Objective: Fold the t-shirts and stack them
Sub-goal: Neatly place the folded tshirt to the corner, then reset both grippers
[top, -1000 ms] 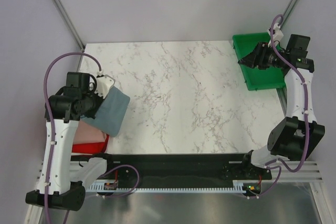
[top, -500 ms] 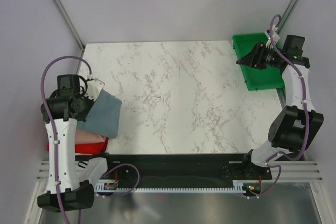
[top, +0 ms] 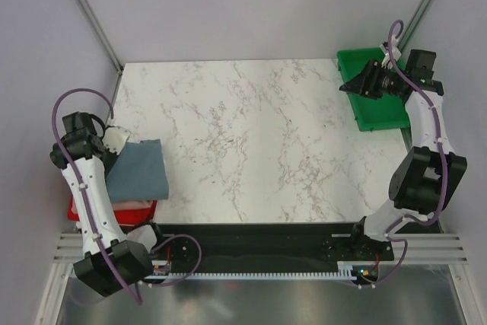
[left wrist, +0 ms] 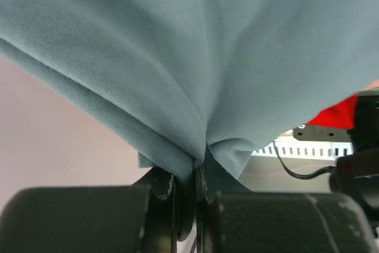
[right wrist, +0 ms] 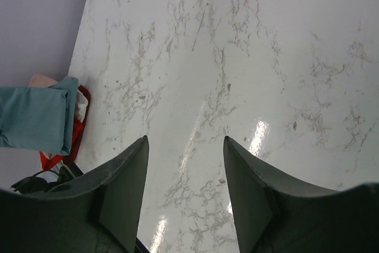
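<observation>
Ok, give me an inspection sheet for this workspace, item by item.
Surface: marbled table, glossy.
Job's things: blue-grey t-shirt folded, over a stack at the near left; pink shirt and red tray show beneath.
Clutter: green tray, far right corner.
Grippers: left tool shut on the blue-grey t-shirt; right tool open, empty, over the tray.
Cables: purple cables looped along both arms.
Surroundings: grey walls, metal frame post.

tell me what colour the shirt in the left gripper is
Slate blue-grey t-shirt; clearest in the left wrist view.
</observation>
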